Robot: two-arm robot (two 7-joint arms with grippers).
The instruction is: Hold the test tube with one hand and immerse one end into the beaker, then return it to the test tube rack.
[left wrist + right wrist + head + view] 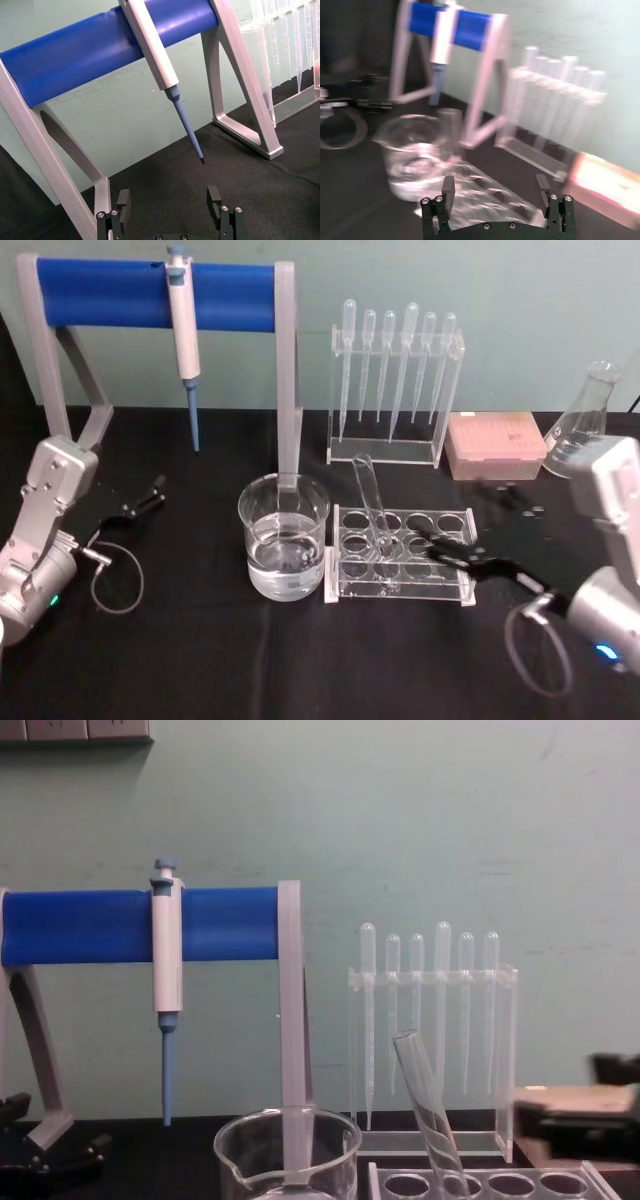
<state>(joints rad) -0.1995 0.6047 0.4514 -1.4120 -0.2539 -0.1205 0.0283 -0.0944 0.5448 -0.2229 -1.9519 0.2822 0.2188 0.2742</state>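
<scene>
Nearest you, the black right gripper (pixel 437 545), jaws spread, sits just beside the clear rack (pixel 400 562) where the long glass test tube (pixel 371 502) leans, reachable. The wide water-filled glass beaker (pixel 283 535) adjoins. The black left gripper (pixel 150 492) idles, spread.

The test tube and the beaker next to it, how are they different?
The test tube is long and narrow; the beaker is short and far wider. The test tube leans tilted in the clear rack, while the beaker stands upright on the black table. The beaker holds clear liquid; whether the test tube holds any cannot be told. Both are clear glass.
</scene>
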